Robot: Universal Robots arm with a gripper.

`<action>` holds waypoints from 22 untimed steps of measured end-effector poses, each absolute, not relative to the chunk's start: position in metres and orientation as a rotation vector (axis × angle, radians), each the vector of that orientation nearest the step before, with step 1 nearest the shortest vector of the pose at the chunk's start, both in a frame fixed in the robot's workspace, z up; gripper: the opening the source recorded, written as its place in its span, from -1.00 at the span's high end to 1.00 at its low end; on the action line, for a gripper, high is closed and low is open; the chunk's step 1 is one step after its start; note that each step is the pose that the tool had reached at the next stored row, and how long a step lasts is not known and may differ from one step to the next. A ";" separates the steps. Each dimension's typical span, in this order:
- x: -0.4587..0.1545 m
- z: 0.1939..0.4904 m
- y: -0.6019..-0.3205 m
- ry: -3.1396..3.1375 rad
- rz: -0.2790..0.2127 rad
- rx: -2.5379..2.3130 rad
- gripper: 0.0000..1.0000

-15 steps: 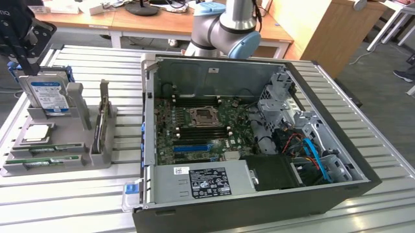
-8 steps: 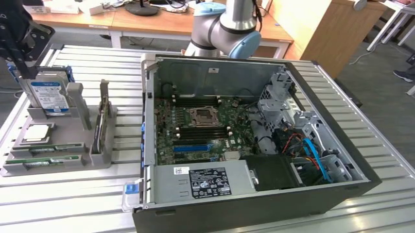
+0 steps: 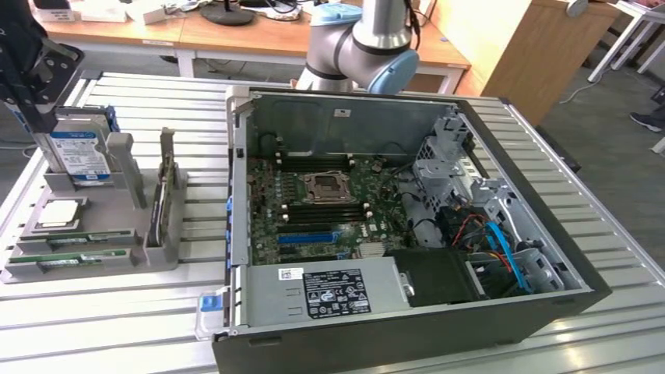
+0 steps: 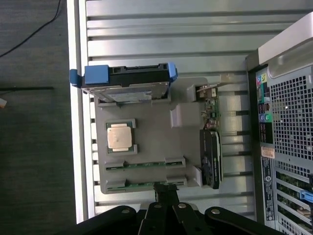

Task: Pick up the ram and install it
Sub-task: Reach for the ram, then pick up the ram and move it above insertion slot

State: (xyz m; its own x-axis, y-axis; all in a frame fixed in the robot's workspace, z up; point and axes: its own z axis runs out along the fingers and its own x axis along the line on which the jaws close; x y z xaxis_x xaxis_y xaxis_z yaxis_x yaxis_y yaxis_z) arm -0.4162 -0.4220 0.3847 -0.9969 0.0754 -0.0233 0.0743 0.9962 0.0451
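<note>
Hovering above ram (image 4: 139, 184), closed pincer (image 4: 166, 188)

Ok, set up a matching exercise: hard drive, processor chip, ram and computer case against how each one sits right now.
1. hard drive
2. processor chip
3. ram
4. computer case

A. lies flat in the grey holder
B. open, motherboard showing
C. stands upright in the holder
D. sits edge-on in a narrow holder slot

Pairs: 1-C, 2-A, 3-D, 4-B.
</note>
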 end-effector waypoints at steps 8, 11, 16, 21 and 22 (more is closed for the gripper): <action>-0.416 0.385 -0.425 3.114 0.069 0.117 0.80; -0.416 0.385 -0.425 3.116 0.069 0.117 0.80; -0.416 0.385 -0.425 3.116 0.069 0.117 0.80; -0.416 0.385 -0.425 3.117 0.069 0.111 0.80; -0.416 0.385 -0.425 3.117 0.069 0.102 0.80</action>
